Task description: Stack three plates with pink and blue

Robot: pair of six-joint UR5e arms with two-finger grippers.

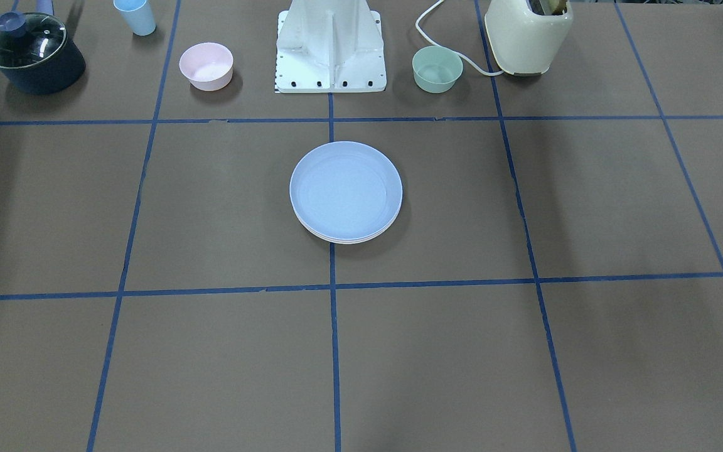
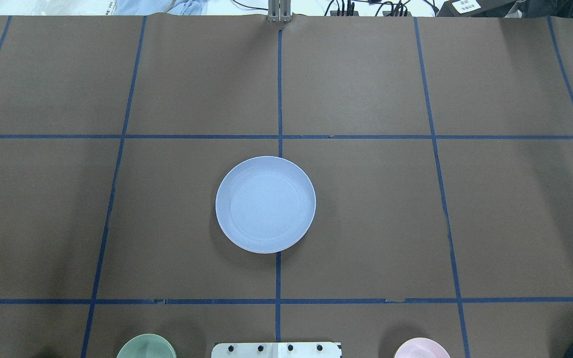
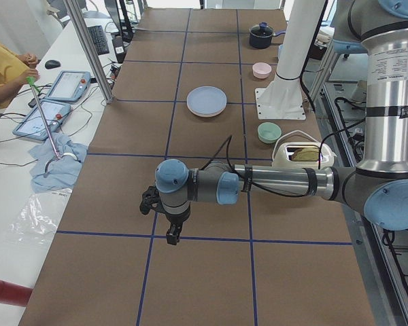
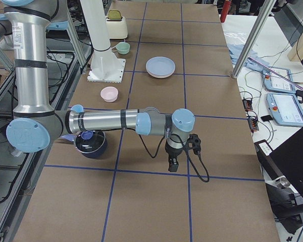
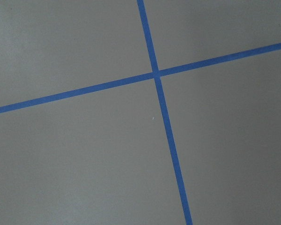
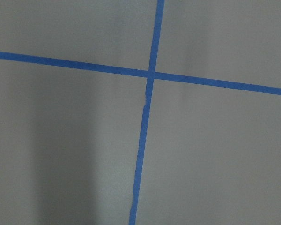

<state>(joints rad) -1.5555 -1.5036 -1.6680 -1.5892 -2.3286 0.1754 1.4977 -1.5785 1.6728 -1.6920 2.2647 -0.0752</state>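
Left arm (image 3: 279,182) stretched level, left claw (image 3: 171,234) pointing down — right arm (image 4: 101,121) and right claw (image 4: 171,165) likewise, grips unclear.

— What sort of place is this?
— A robotics lab. Industrial arms, left (image 3: 279,182) and right (image 4: 106,121), reach over a table (image 1: 211,207) papered brown and gridded with blue tape (image 2: 278,278).
— Anything else?
— Teach pendants (image 3: 68,85) lie on a side bench (image 3: 61,47) beside aluminium posts (image 3: 88,51), with cables (image 2: 346,7) behind.
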